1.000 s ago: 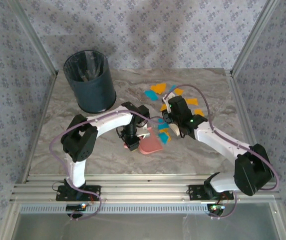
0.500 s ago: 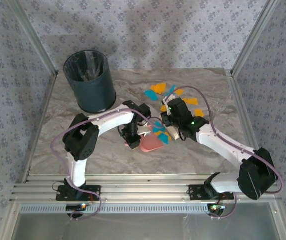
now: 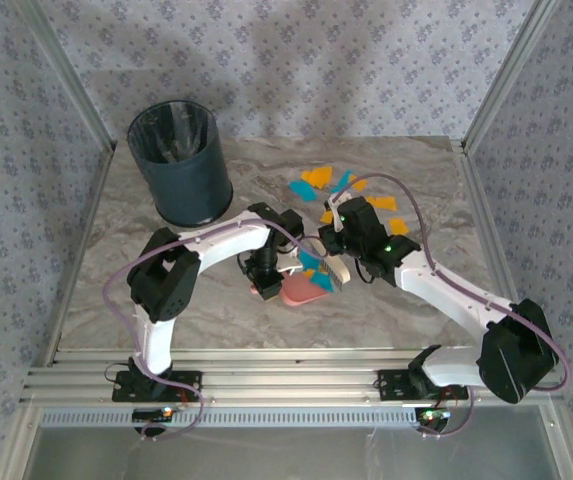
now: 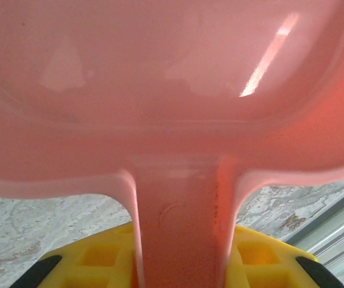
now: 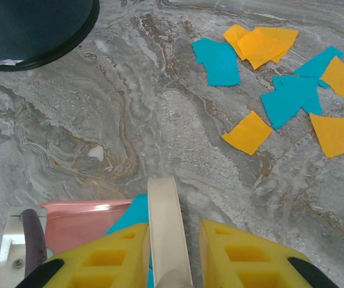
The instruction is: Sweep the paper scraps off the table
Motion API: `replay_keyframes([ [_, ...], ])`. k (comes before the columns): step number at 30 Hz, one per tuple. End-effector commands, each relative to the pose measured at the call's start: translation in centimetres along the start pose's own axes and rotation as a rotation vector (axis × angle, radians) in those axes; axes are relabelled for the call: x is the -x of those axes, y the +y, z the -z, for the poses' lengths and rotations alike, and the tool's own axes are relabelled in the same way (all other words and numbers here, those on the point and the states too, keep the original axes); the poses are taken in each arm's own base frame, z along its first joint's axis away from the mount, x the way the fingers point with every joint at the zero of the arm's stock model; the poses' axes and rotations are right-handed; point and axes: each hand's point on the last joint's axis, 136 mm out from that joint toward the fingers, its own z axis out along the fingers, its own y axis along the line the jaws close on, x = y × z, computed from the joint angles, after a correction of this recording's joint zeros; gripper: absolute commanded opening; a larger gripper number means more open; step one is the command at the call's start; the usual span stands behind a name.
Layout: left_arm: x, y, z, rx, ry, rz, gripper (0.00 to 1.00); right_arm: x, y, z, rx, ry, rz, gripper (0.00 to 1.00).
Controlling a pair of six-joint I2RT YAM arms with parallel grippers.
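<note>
Close under the left wrist, a glossy pink plastic dustpan (image 4: 172,90) hides nearly all beyond it; the left gripper (image 4: 181,267) is clamped on its handle. The right gripper (image 5: 172,252) grasps a flat cream brush handle (image 5: 165,216), cut off below. Teal and orange paper scraps (image 5: 220,60) lie scattered on the grey marble-patterned table (image 5: 129,120), one teal piece at the pan's edge. Farther back stand a dark round bin (image 3: 181,165) and blue-grey patterned walls (image 3: 316,60).

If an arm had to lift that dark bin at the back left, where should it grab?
Probably the rim of the bin, from straight above, one finger inside, one outside. It stands upright with its mouth open, and its round body looks too wide for a claw to span.
</note>
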Motion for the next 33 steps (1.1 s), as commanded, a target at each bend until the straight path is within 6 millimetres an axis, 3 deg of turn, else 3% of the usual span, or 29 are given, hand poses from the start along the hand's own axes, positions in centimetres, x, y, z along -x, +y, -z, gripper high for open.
replay_keyframes([
  [1,-1.1,-0.9,0.0,-0.016,0.035,-0.052,0.00,0.8,1.0,0.5,0.058,-0.036,-0.040,0.00],
  [7,-1.3,-1.0,-0.2,-0.012,0.038,-0.049,0.00,1.6,0.5,1.2,0.038,-0.073,-0.064,0.00],
  [16,-1.5,-0.8,-0.3,-0.001,0.043,-0.055,0.00,1.6,-2.3,2.7,-0.102,-0.132,-0.137,0.00],
  [23,-1.4,-0.7,-0.1,0.005,0.034,-0.054,0.00,0.3,-4.8,3.4,-0.280,-0.107,-0.141,0.00],
  [33,-1.3,-0.5,-0.1,0.011,0.036,-0.059,0.00,-2.0,-4.4,3.0,-0.376,-0.090,-0.196,0.00],
])
